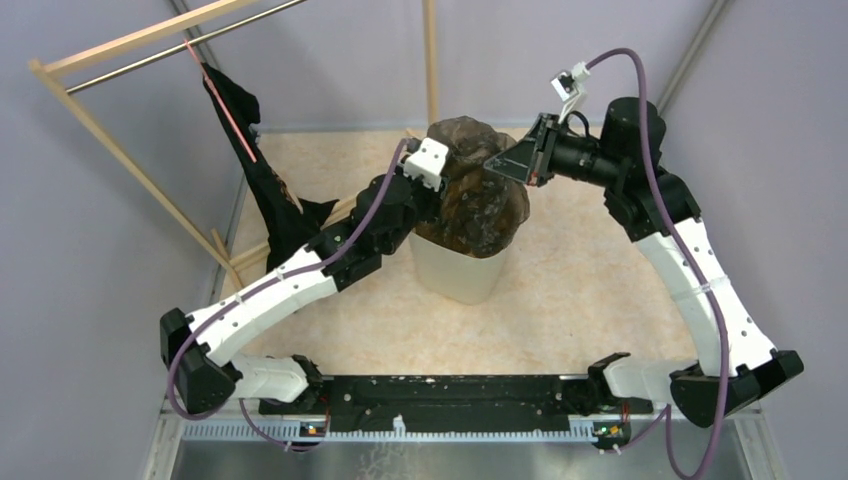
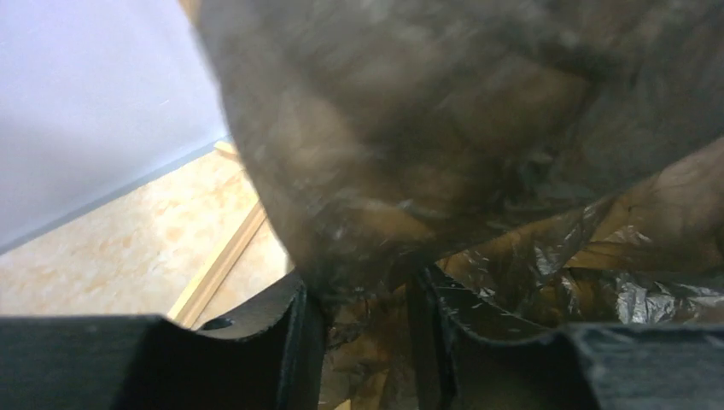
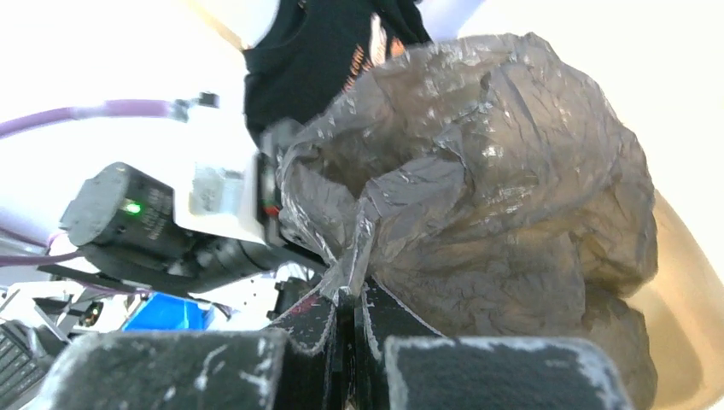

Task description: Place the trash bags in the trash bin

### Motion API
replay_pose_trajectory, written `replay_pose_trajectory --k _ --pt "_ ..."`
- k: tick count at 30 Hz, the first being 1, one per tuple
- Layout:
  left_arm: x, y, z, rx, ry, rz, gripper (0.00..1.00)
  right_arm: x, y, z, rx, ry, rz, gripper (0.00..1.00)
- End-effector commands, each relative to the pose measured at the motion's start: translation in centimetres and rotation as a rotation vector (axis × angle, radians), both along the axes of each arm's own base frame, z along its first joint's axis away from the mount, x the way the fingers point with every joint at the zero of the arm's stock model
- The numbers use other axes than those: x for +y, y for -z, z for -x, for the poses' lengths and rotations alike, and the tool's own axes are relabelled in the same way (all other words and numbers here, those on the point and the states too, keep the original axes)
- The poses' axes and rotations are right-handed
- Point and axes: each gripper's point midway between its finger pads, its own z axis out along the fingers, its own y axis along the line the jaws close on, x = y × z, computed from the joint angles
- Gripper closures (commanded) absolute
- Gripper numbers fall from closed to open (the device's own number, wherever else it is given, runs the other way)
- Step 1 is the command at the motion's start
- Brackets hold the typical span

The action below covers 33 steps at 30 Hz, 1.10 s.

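Observation:
A cream trash bin stands mid-table. A stuffed, dark translucent trash bag bulges out of its top. My left gripper is against the bag's left side. In the left wrist view its jaws stand partly closed on a bunch of the bag's film. My right gripper is at the bag's upper right. In the right wrist view it is shut on a thin fold of the bag. The bin's cream wall shows below the bag there.
A wooden rack stands at the left with a black garment hanging from its bar. A wooden post rises behind the bin. Grey walls close in on both sides. A black rail runs along the near edge.

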Motion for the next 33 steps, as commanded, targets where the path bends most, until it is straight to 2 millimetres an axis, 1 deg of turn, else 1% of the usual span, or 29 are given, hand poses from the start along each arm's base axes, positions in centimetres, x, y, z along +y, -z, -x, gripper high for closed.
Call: replay_pose_trajectory --k 1,2,4,8,10,13,14,15,16,18,21,24,26,28,30,33 --pt "-2.9 -0.9 1.1 -0.005 0.175 -0.005 0.6 1.1 -3.8 0.0 -0.066 -0.041 -0.094 1.0" --pt "-3.9 -0.7 1.7 0.003 0.236 -0.006 0.62 1.5 -3.4 -0.6 -0.041 -0.039 -0.103 1.0" --pt "-5.1 -0.4 2.5 0.013 0.315 -0.019 0.63 2.0 -2.3 -1.4 0.017 -0.033 -0.115 1.0" --pt "-7.3 0.6 4.7 0.014 0.467 -0.091 0.67 2.6 0.9 -2.5 0.136 -0.023 -0.092 1.0" --pt "-7.7 0.8 5.3 0.012 0.486 -0.105 0.68 2.6 2.4 -2.9 0.164 -0.01 -0.068 1.0" --pt "-7.5 0.6 5.1 0.006 0.461 -0.112 0.7 2.1 4.6 -3.5 0.191 0.035 -0.024 1.0" --pt "-7.1 0.4 4.8 0.0 0.435 -0.109 0.7 2.1 5.3 -3.7 0.199 0.043 -0.015 1.0" --pt "-6.6 0.1 4.4 -0.009 0.399 -0.103 0.68 2.1 6.0 -3.8 0.208 0.049 -0.005 1.0" --pt "-6.0 -0.3 4.0 -0.021 0.358 -0.091 0.62 2.0 6.8 -4.0 0.219 0.053 0.008 1.0" --pt "-4.1 -1.4 3.1 -0.055 0.243 -0.06 0.44 2.0 8.3 -4.4 0.239 0.06 0.04 1.0" --pt "-1.4 -3.2 2.5 -0.126 0.125 -0.016 0.3 2.2 10.0 -4.9 0.272 0.056 0.075 1.0" --pt "1.4 -5.4 2.7 -0.2 0.026 0.074 0.25 2.3 11.0 -5.2 0.285 0.053 0.096 1.0" --pt "3.5 -6.6 3.1 -0.246 -0.044 0.143 0.2 2.2 11.1 -5.1 0.282 0.052 0.097 1.0" --pt "5.1 -7.4 3.4 -0.272 -0.088 0.191 0.18 2.2 11.1 -5.1 0.279 0.057 0.093 1.0" --pt "5.9 -8.0 3.7 -0.28 -0.109 0.221 0.16 2.2 11.4 -5.2 0.286 0.061 0.088 1.0" --pt "6.6 -8.3 3.7 -0.273 -0.14 0.247 0.14 2.7 12.7 -5.0 0.309 0.052 0.101 1.0"
